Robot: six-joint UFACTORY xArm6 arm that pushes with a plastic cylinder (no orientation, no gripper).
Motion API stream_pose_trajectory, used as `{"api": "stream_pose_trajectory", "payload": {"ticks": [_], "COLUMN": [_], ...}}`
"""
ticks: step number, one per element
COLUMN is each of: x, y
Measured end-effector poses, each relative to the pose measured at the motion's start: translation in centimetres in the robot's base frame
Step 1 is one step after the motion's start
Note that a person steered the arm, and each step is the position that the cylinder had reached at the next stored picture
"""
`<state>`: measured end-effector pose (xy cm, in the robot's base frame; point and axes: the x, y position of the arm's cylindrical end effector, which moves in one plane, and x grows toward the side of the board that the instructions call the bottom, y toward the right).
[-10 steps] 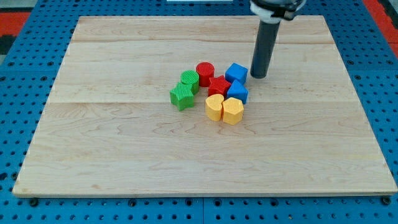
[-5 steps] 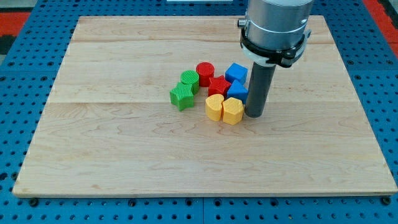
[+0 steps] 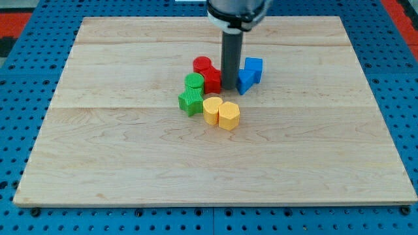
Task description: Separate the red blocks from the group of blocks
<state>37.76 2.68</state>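
My tip (image 3: pixel 229 88) stands in the middle of the cluster, between the red star-shaped block (image 3: pixel 212 81) on its left and a blue block (image 3: pixel 244 81) on its right. A red cylinder (image 3: pixel 202 64) sits just above the red star, touching it. A second blue block (image 3: pixel 254 67) lies up and right of the first. Two green blocks, one rounded (image 3: pixel 194 81) and one star-shaped (image 3: pixel 190 101), sit left of the red star. Two yellow blocks (image 3: pixel 211 109) (image 3: pixel 228 115) lie side by side below the tip.
The wooden board (image 3: pixel 130 163) lies on a blue pegboard table (image 3: pixel 26 98). The arm's body (image 3: pixel 238 10) hangs over the board's top edge above the cluster.
My tip moved from the cluster's right side down, then left into the cluster. The red and yellow blocks shifted left; the blue blocks were split off to the right.
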Motion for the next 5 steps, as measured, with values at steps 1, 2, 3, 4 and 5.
{"api": "stream_pose_trajectory", "payload": {"ticks": [1, 2, 3, 4, 5], "x": [1.6, 1.9, 0.1, -5.1, -6.0], "y": [1.3, -1.0, -5.7, -8.7, -8.0]}}
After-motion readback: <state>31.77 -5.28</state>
